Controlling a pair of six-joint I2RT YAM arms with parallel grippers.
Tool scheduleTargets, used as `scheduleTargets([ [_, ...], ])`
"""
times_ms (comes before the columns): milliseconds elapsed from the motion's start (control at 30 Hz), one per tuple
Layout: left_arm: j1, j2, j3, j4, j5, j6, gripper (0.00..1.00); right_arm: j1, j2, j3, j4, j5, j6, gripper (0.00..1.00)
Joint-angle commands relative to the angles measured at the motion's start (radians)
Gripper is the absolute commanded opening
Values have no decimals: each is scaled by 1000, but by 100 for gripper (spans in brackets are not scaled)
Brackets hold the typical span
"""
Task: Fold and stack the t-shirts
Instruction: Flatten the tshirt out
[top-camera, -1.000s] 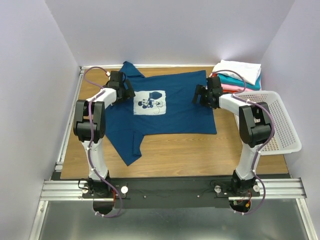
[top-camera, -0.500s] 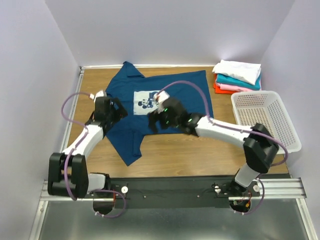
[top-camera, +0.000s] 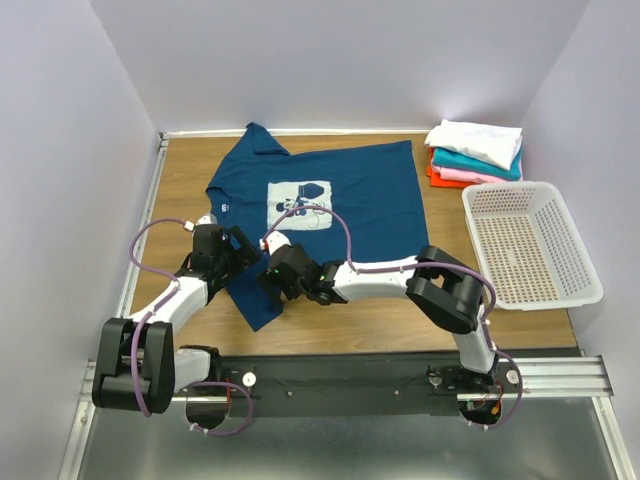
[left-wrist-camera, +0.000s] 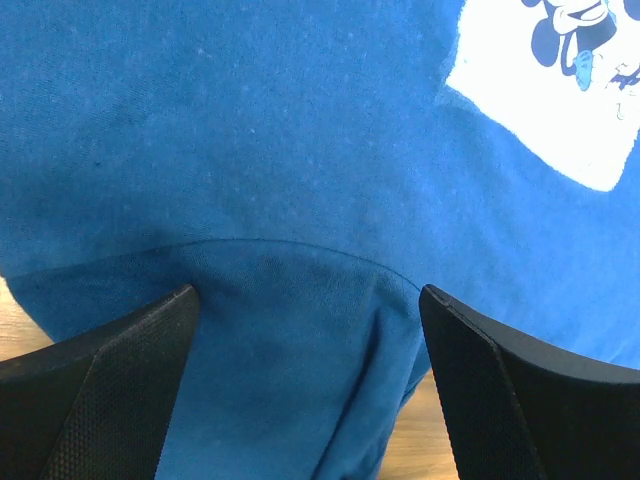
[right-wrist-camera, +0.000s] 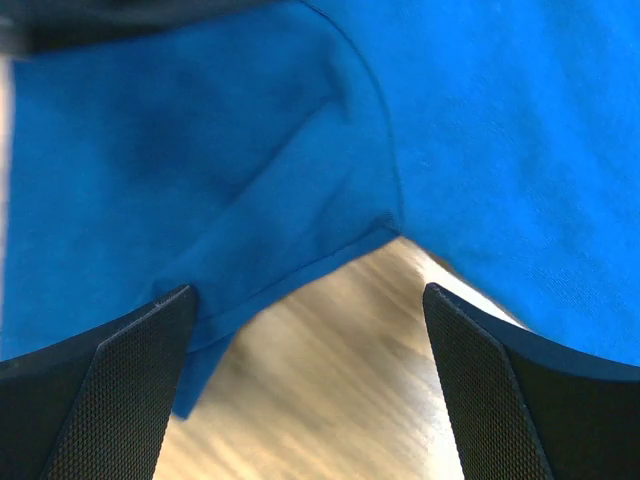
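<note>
The navy blue t-shirt (top-camera: 350, 200) with a white cartoon-mouse print (top-camera: 298, 202) lies spread flat on the wooden table, one sleeve reaching toward the near edge. My left gripper (top-camera: 238, 262) is open over the shirt's near left part, and the left wrist view shows blue cloth (left-wrist-camera: 300, 200) between its fingers. My right gripper (top-camera: 272, 280) is open low over the near sleeve's hem, and the right wrist view shows the hem (right-wrist-camera: 290, 260) and bare wood. Folded white, teal, pink and orange-red tees (top-camera: 475, 152) are stacked at the far right.
A white perforated plastic basket (top-camera: 530, 245) stands at the right edge, just in front of the folded stack. The right arm stretches across the table's near middle. Lavender walls close in the back and both sides.
Both arms have swung from the shirt's far sides to its near left sleeve. The right arm crossed the table leftward. The shirt has hardly moved.
</note>
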Motion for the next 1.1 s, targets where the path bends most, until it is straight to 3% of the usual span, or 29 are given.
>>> scheduleTargets([
  [0, -1, 20, -12, 19, 2, 3, 98, 0, 35, 29, 31, 78, 60, 100],
  [200, -1, 67, 26, -62, -140, 4, 98, 0, -43, -87, 31, 219, 146, 100],
  [433, -1, 103, 39, -76, -179, 12, 98, -1, -173, -279, 20, 331, 197, 100],
  [600, -1, 103, 40, -68, -161, 18, 98, -1, -239, -307, -16, 276, 235, 100],
  [700, -1, 77, 39, -72, -138, 21, 98, -1, -279, -306, -15, 233, 231, 100],
  [900, -21, -67, 25, -91, -101, -15, 98, -6, -431, -353, -23, 287, 302, 100],
  [1067, -87, -156, 46, -195, -141, -77, 98, -84, -588, -443, -29, 284, 414, 100],
])
